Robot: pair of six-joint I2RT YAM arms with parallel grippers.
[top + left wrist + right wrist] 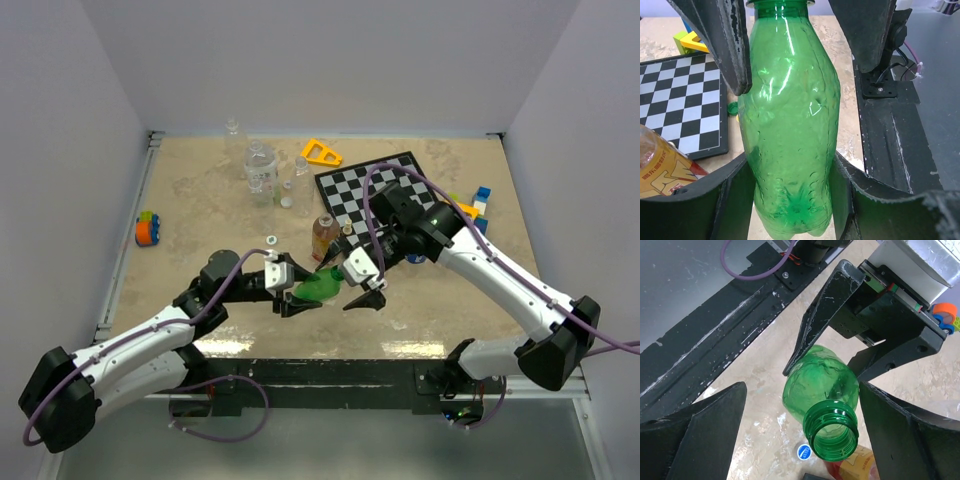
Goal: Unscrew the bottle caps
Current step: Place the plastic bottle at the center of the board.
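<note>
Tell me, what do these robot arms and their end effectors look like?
The left arm and right arm are white tubes linked by black joints, with a purple cable looping along each. The left end effector and right end effector each have a white block carrying two black wedge-shaped fingers, scuffed pale at the edges.

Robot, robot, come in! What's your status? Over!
Left gripper shut on green bottle. Right gripper open, either side of its neck. Green cap already off. Nothing blocking.
</note>
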